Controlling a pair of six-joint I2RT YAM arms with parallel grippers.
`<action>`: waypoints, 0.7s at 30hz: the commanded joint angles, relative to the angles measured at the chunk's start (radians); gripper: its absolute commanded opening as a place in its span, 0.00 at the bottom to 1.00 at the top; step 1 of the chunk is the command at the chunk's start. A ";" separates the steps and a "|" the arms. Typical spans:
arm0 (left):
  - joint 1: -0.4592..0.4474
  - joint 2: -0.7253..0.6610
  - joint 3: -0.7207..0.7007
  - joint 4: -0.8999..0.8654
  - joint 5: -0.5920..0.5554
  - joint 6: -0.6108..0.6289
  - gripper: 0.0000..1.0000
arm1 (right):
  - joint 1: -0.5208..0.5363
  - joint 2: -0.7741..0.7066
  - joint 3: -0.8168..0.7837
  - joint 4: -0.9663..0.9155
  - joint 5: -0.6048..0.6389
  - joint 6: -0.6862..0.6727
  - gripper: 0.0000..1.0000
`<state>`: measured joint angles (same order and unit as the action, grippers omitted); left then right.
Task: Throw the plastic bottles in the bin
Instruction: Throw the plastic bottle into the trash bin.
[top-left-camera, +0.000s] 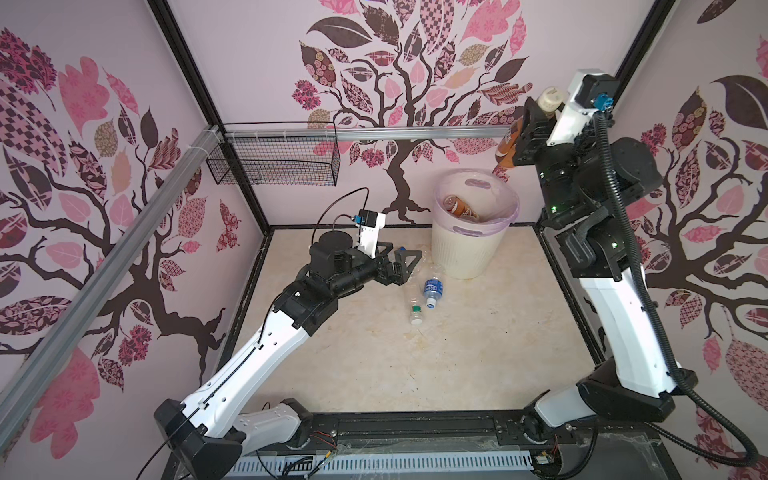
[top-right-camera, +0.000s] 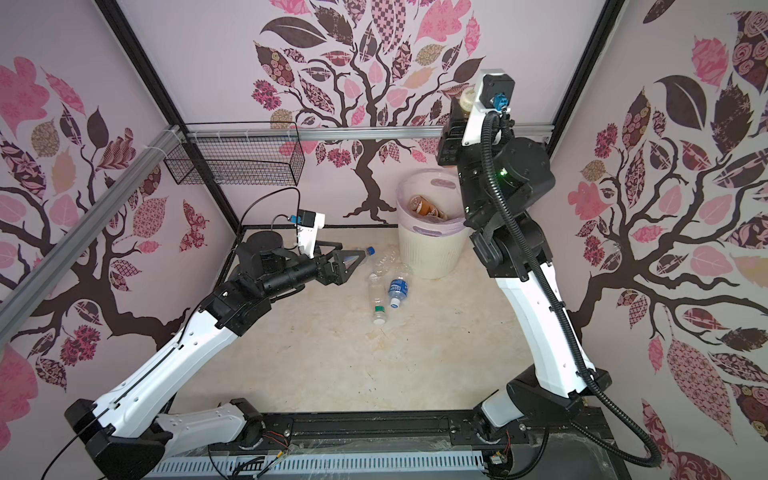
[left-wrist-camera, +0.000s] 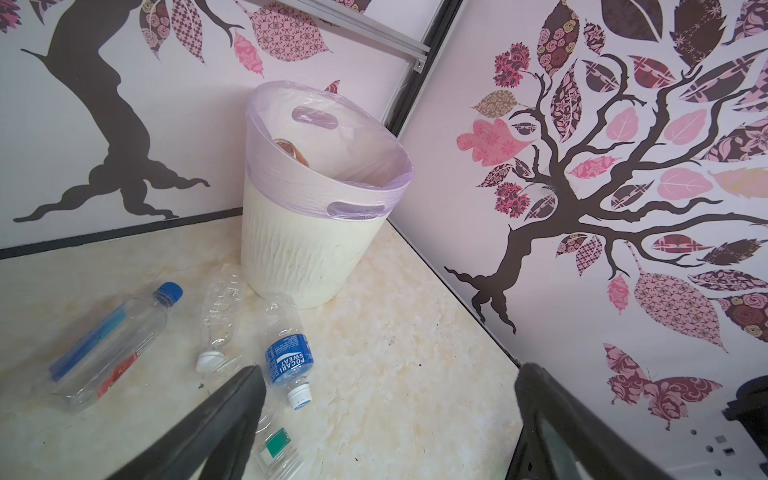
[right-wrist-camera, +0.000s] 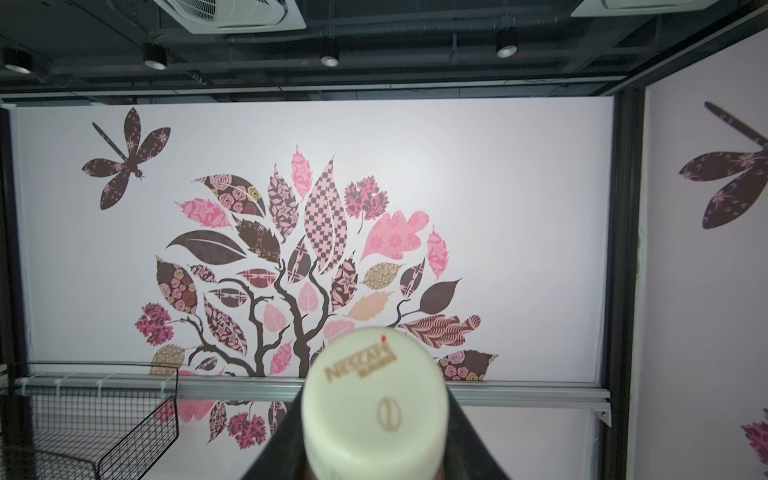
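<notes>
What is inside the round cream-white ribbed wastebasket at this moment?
Inside the round cream-white ribbed bin, within its translucent lilac bag, brown-labelled plastic bottles lie piled together. Anything beneath them is hidden by those bottles and the bin's wall.

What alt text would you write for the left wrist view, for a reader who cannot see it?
The open left tool hovers over four clear plastic bottles lying on the table near a cream bin lined with a lilac bag.

Both top views look down from the front, sharing the bin (top-left-camera: 461, 253) (left-wrist-camera: 307, 249) with left wrist.
</notes>
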<state>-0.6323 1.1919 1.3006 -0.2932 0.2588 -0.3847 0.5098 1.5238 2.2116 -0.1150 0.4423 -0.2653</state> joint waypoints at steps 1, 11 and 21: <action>-0.001 0.003 0.006 0.004 -0.006 0.027 0.98 | -0.087 0.114 -0.029 -0.024 -0.004 0.050 0.38; 0.000 -0.014 -0.027 -0.025 -0.014 0.021 0.98 | -0.185 0.251 -0.078 -0.165 -0.051 0.269 0.99; -0.002 -0.012 -0.062 -0.037 -0.021 -0.022 0.98 | -0.183 0.234 0.015 -0.260 -0.064 0.278 0.99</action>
<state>-0.6323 1.1919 1.2701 -0.3267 0.2466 -0.3927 0.3244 1.8225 2.1941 -0.3569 0.3798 -0.0059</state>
